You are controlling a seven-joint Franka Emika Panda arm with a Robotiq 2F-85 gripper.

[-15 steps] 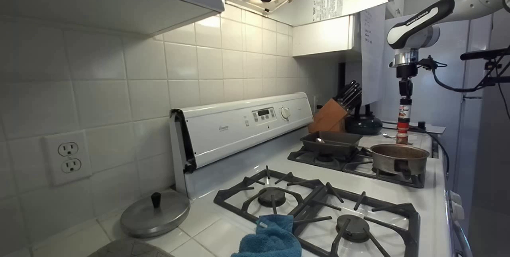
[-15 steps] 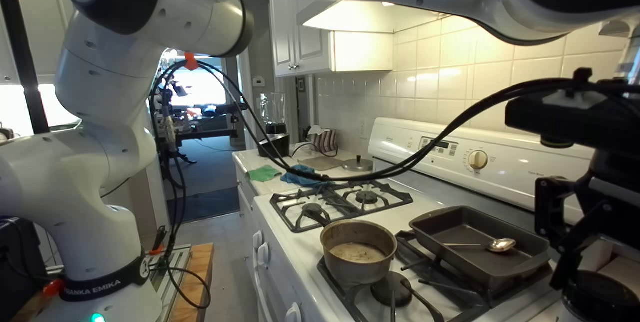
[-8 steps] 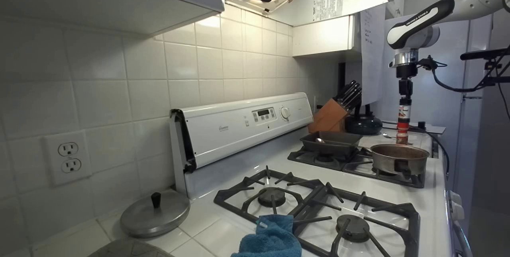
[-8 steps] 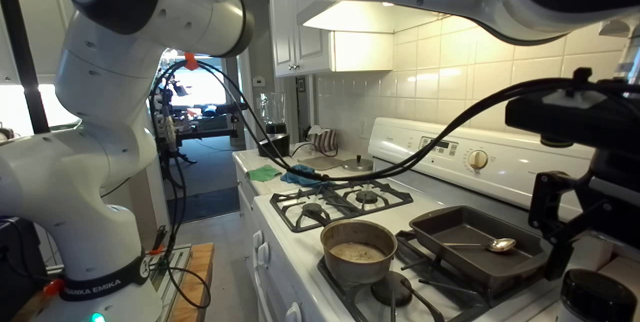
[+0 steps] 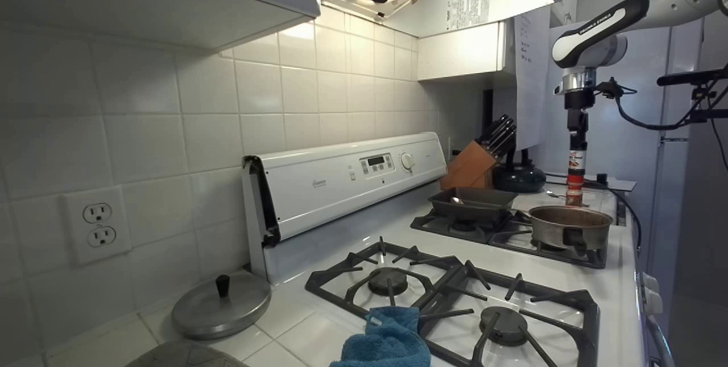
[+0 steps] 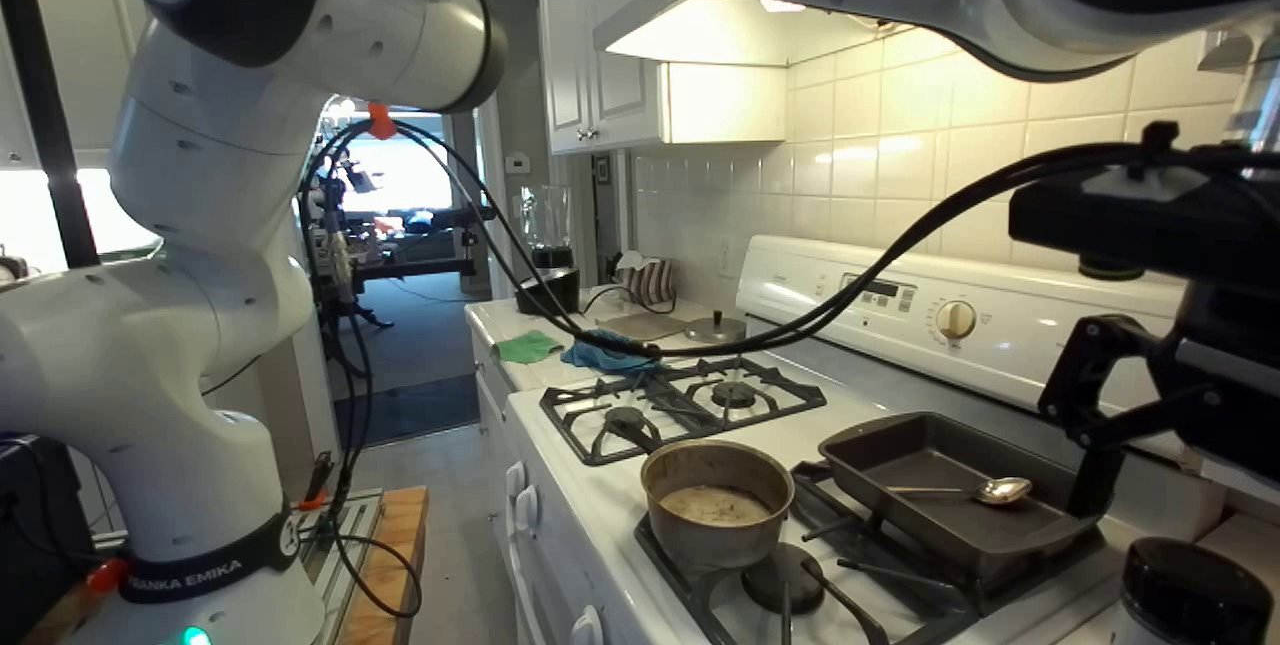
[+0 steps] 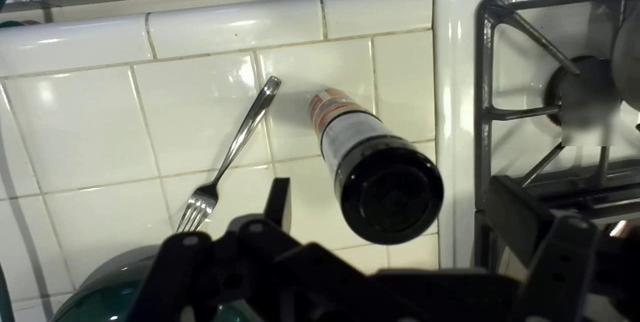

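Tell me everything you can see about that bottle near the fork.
The bottle is a tall, slim cylinder with a round black cap, probably plastic. Below come a whitish label, a dark band and a reddish lower part; any lettering is too small to read. Whether the body is glass or plastic, I can't tell. It stands upright on the white tiled counter, apart from the fork. The claw hangs open above it, without visible contact.

1. The gripper (image 7: 392, 192) has spread its jaws wide over the last second.
2. In an exterior view, its finger (image 6: 1097, 480) has swung outward, opening a gap beside the bottle (image 6: 1195, 585) below the gripper.
3. The gripper has risen slightly.
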